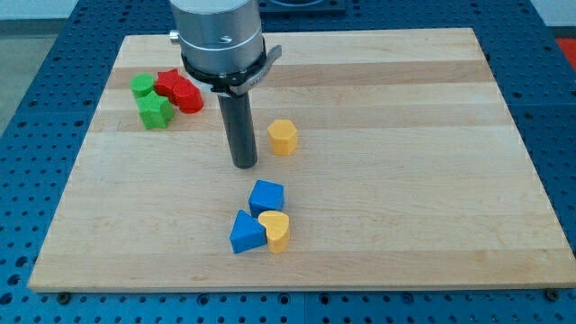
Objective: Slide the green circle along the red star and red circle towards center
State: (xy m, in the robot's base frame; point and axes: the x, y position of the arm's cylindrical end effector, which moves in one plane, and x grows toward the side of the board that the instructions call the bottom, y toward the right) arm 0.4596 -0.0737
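Observation:
A green circle (141, 85) lies at the view's upper left of the wooden board (405, 180). It touches a red star (168, 84), with a red circle (188, 96) just right of that. A green star (155, 111) sits right below them. My tip (245, 165) is on the board near the middle, well to the right of and below this cluster, touching no block. A yellow hexagon (283, 137) lies just right of the rod.
A blue cube (266, 196), a blue triangle (247, 232) and a yellow heart (275, 230) are grouped below my tip. The board rests on a blue perforated table (36, 135). The arm's metal flange (219, 36) hangs over the board's top.

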